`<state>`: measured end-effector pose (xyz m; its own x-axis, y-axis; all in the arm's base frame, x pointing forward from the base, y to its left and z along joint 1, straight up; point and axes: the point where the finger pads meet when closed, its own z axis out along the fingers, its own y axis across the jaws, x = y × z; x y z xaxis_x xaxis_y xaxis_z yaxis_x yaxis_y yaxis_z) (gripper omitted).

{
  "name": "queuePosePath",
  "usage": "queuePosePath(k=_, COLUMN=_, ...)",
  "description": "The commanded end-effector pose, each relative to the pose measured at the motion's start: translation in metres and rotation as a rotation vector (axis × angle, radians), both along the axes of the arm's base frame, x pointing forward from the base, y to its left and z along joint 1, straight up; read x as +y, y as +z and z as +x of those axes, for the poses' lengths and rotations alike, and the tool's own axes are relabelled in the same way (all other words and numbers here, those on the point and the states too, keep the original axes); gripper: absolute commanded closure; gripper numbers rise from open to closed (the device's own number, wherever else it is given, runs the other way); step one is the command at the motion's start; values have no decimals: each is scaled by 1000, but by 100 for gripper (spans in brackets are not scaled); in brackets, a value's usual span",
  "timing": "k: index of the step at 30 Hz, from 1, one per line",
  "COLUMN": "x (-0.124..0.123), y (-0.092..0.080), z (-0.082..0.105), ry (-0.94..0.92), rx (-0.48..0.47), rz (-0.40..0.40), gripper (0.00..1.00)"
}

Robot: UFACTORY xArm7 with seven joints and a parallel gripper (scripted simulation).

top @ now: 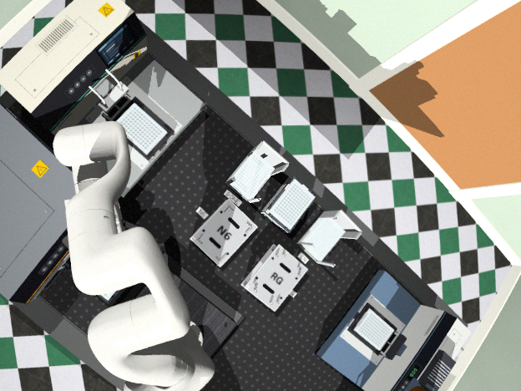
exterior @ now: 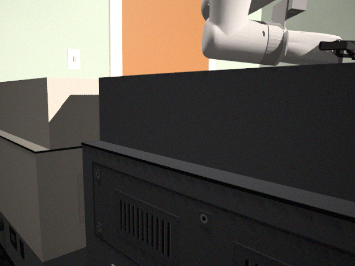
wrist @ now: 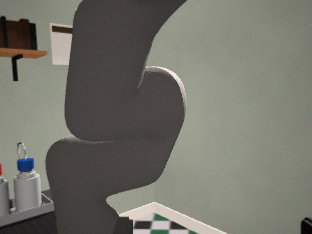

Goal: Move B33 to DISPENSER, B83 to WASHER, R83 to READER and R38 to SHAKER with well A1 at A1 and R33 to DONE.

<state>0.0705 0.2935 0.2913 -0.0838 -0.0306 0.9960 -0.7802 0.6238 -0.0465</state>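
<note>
In the overhead view, one white well plate (top: 140,128) sits in the cream instrument (top: 63,38) at the top left. Another plate (top: 290,205) sits on a small station between two white stack racks (top: 275,159) (top: 346,222). A third plate (top: 374,327) sits in the blue instrument (top: 378,286) at the bottom right. A corner of a fourth plate (top: 107,296) shows under the arm by the grey instrument (top: 25,218). The plate labels are too small to read. My gripper (exterior: 339,48) is held high beside the arm, open and empty. The arm hides it in the overhead view.
Nests N6 (top: 201,240) and RG (top: 294,262) lie bare in the middle of the dark deck. The white arm (top: 105,252) (wrist: 120,115) bends over the left side of the deck. Tall dark housings (exterior: 223,120) block the exterior view. Bottles (wrist: 26,185) stand in a tray behind.
</note>
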Motion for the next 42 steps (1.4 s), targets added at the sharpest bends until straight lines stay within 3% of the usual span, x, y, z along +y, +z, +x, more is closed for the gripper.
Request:
queuePosePath(k=1, x=0, y=1, z=0, ry=0, rx=-1, rz=4, gripper=0)
queuePosePath(k=17, x=0, y=1, z=0, ry=0, rx=-1, rz=4, gripper=0)
queuePosePath(k=32, x=-37, y=-13, z=30, ry=-263, rx=-492, rz=227, gripper=0)
queuePosePath(k=34, x=-37, y=-13, z=30, ry=-263, rx=-492, rz=227, gripper=0)
queuePosePath(k=42, x=-57, y=-21, z=46, ry=-403, rx=-754, rz=345, gripper=0)
